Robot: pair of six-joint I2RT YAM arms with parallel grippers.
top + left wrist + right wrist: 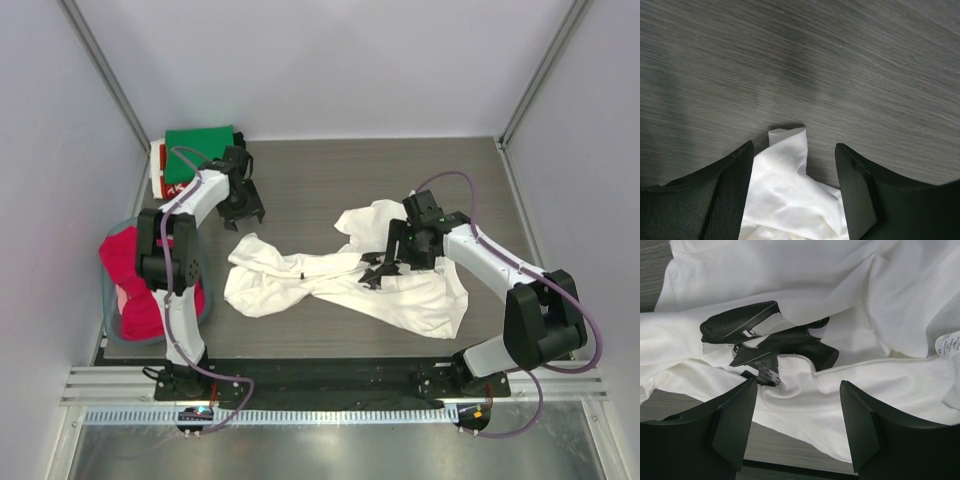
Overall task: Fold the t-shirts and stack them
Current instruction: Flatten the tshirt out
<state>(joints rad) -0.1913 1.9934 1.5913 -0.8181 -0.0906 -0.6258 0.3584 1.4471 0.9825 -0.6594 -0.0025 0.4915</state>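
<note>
- The white tee (340, 285) is seen crumpled mid-frame on the desk (320, 180), black print (770, 337) up.
- The right fingers (732, 420) are parted over the print, gripping nothing.
- The left fingers (725, 195) are spread around a loose white corner.
- A green tee (200, 140) and a red-and-white tee (160, 172) are set upper left.
- A red tee (125, 260) is seen in the tub (106, 295).

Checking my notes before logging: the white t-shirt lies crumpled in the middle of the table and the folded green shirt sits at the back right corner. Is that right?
Not quite. The white t-shirt does lie crumpled in the middle of the table, but the folded green shirt sits at the back left corner, as the top external view shows.
</note>
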